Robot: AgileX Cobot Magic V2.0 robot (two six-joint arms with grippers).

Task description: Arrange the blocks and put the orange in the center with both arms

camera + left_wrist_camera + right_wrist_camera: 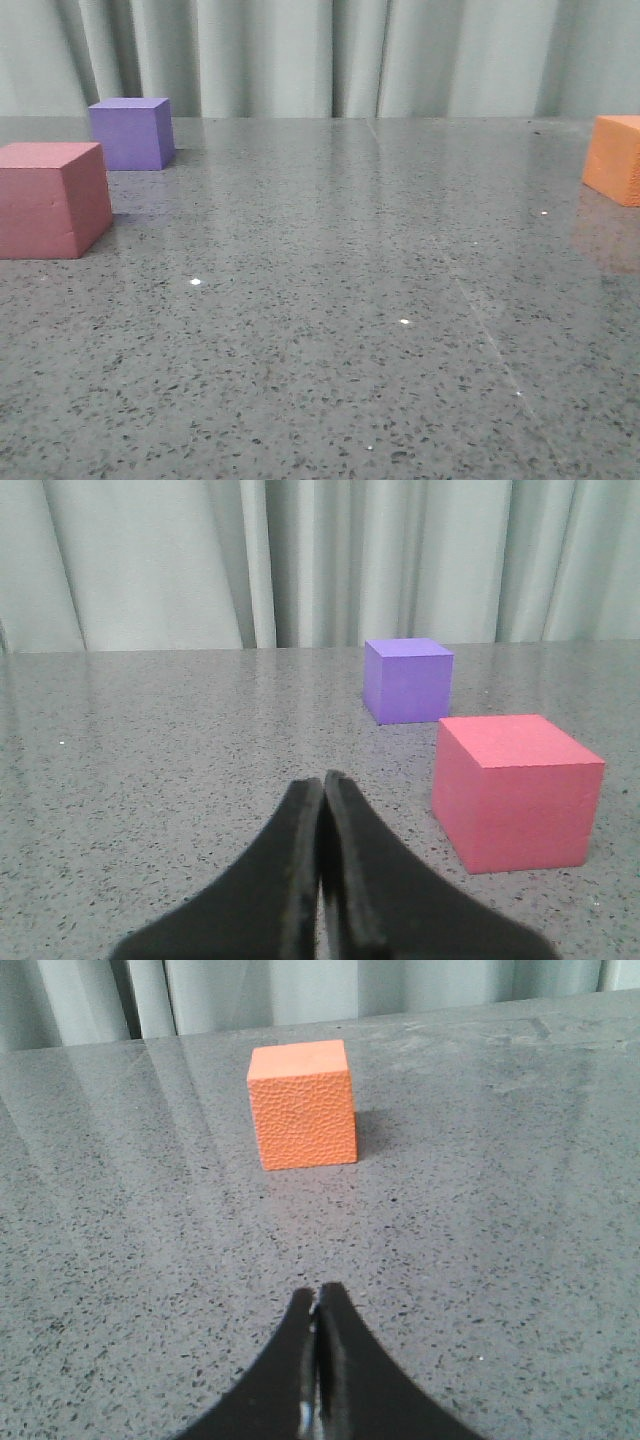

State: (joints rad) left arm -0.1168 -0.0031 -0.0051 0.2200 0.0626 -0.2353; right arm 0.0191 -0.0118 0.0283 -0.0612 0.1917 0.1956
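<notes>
Pink-red cube (50,198), purple cube (131,132), pebbled orange cube (302,1104), speckled grey table (330,330).

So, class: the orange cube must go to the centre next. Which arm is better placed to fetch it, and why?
The right arm. The orange cube sits directly ahead of the right pincer, with bare table between. The left pincer faces the purple cube and pink-red cube on the far left. Both pincers are shut.

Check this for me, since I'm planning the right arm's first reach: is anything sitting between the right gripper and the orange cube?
Nothing visible. In the right wrist view only bare speckled tabletop lies between the shut right gripper and the orange cube. The pink-red cube and purple cube sit far off at the table's left.
</notes>
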